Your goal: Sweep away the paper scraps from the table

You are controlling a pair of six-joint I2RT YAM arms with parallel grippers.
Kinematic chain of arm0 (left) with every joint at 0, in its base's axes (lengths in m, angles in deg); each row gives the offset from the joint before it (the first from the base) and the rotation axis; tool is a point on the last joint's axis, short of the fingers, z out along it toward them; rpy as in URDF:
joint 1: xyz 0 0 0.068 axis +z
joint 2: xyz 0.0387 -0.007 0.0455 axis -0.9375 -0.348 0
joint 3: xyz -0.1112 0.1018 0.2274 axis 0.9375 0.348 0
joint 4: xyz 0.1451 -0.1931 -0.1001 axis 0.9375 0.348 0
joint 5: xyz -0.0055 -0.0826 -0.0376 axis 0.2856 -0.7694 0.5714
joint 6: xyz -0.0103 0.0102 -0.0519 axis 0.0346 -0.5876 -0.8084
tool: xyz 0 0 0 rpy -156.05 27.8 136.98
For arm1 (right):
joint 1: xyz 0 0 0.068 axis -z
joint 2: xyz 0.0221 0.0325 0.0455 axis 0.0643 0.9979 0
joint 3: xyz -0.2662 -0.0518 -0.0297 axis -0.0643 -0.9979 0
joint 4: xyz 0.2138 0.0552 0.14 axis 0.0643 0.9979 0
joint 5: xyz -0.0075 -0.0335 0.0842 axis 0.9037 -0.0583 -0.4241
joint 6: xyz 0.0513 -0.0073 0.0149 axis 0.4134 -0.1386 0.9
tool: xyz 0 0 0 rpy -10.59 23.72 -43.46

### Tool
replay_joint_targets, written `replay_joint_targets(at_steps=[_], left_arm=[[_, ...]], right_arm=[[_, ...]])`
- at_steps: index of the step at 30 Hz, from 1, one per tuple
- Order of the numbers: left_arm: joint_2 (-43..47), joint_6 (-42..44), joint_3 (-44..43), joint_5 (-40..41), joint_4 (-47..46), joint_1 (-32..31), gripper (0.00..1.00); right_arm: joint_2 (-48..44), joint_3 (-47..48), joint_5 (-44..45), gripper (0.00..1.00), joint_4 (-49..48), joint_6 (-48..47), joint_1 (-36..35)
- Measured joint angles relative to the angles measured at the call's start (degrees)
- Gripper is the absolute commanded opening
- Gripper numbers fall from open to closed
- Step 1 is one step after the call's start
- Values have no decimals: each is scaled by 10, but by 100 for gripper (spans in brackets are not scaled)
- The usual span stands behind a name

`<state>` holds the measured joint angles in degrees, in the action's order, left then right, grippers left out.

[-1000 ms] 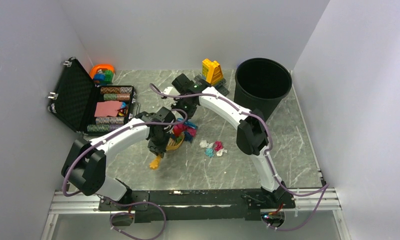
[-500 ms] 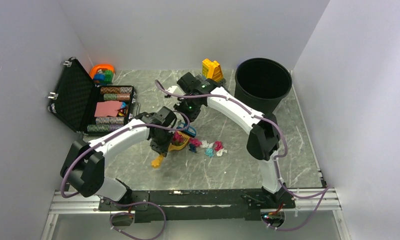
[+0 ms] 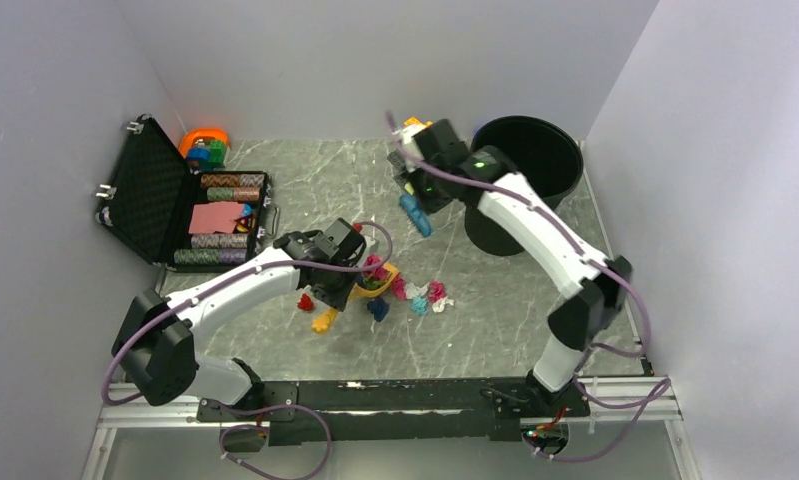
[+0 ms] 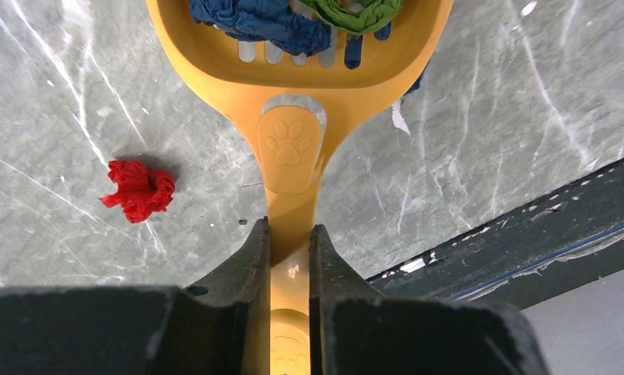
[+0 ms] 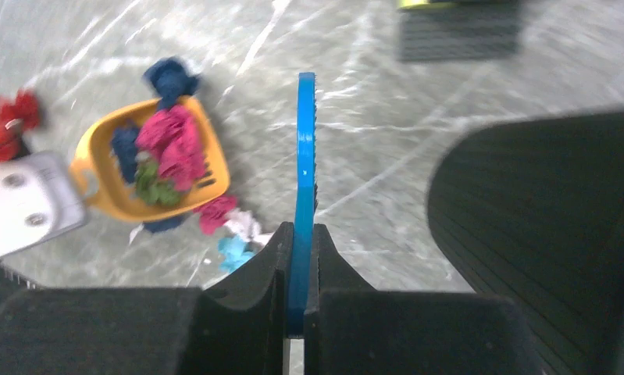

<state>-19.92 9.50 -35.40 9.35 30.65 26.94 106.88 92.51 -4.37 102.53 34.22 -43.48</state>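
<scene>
Overhead first: the right claw (image 3: 416,196) has swung up and away from the pile toward the black bin (image 3: 567,176). It is clamped on a blue brush (image 3: 416,216) that hangs well clear of the desk (image 3: 275,340). A second ago that brush was down at the mouth of the yellow scoop (image 3: 363,291), so the sweeping stroke looks finished for now. The left claw (image 3: 327,297) has moved the scoop slightly to the right. A red scrap (image 3: 305,301) now lies loose just left of the handle. The unswept paper scraps (image 3: 427,297) sit in a short row running left to right from the scoop's mouth. The scoop's long axis runs from its near-left handle to its far-right mouth.

Left wrist view: the claw's jaws are closed tight on the scoop handle. Blue and green wads rest in the bowl, which points straight away from the camera. The red scrap rests on the desk beside the handle, not touching it.

Right wrist view: the jaws pinch the brush by its thin edge, its length pointing straight ahead. The scoop holds pink, blue and green wads, with a few more just outside its mouth. My guess is the scoop will be emptied next.
</scene>
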Motion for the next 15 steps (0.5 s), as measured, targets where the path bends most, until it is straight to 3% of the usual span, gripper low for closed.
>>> replay_joint_targets(at_steps=[6,15], left_arm=[[2,0,-77,23,31,-19,0],[-31,8,-291,43,78,-28,0]], right_arm=[[-151,-80,79,0,-48,85,75],[-341,-122,154,0,-93,147,68]])
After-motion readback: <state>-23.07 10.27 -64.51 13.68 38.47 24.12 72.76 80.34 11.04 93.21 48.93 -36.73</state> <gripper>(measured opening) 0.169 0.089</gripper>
